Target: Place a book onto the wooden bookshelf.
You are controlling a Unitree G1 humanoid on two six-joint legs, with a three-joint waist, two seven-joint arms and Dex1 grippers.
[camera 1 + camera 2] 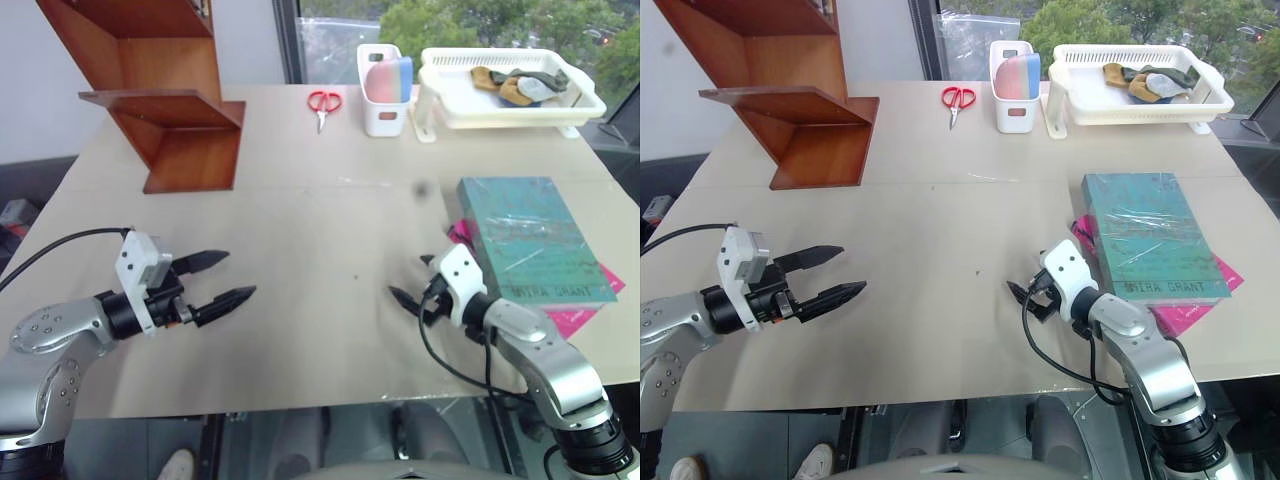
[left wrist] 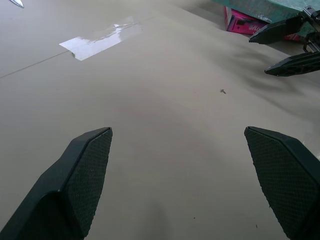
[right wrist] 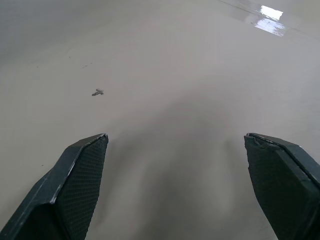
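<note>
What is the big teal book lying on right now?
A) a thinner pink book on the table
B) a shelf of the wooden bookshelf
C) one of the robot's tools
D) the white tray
A: the teal book lies flat on a pink book, whose edges stick out beneath it, far from the wooden bookshelf.

book [image 1: 1150, 238]: dark words near its front edge read "MIRA GRANT"
other words on the cover: too faint to read

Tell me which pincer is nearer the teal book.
Right. The right pincer hovers open just beside the teal book, near its closest corner; the left pincer, also open, is far across the table.
</note>
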